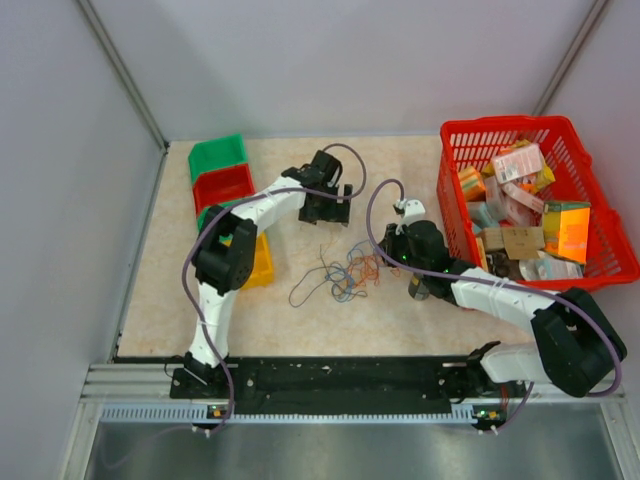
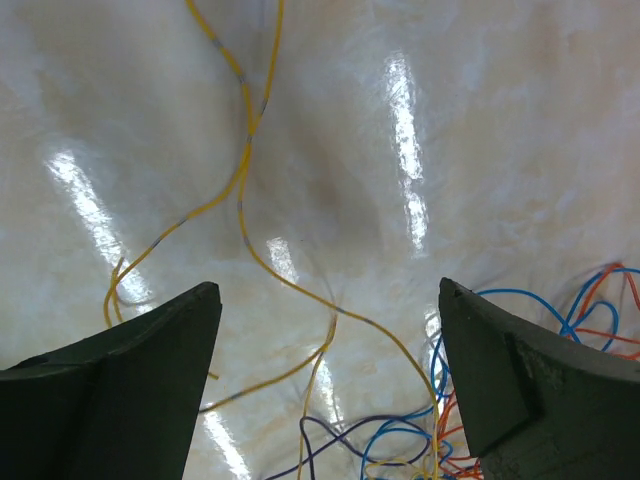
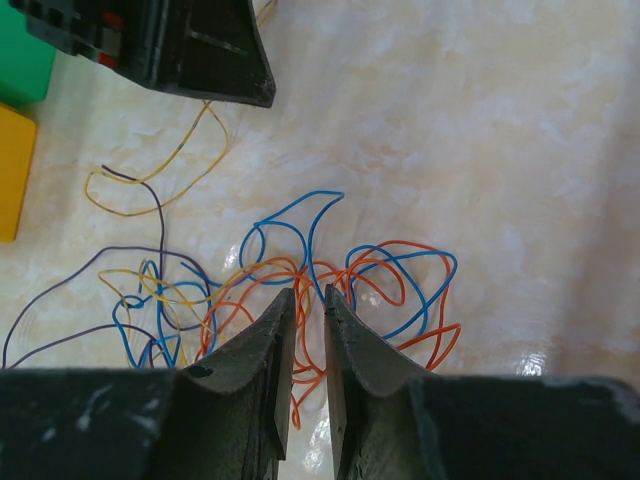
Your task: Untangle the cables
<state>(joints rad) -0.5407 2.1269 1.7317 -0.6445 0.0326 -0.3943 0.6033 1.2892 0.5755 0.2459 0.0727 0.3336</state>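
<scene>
While the left tool [image 2: 328,288] gapes wide, the right tool [image 3: 308,291], nearly closed, overlies thin, curly cables [image 1: 348,268], grip unclear.

The cables [image 1: 342,268] lie tangled on the table [image 1: 270,325], left of the red basket [image 1: 510,123].

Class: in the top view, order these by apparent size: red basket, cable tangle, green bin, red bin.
1. red basket
2. cable tangle, by its spread
3. green bin and red bin look alike, so unranked
</scene>
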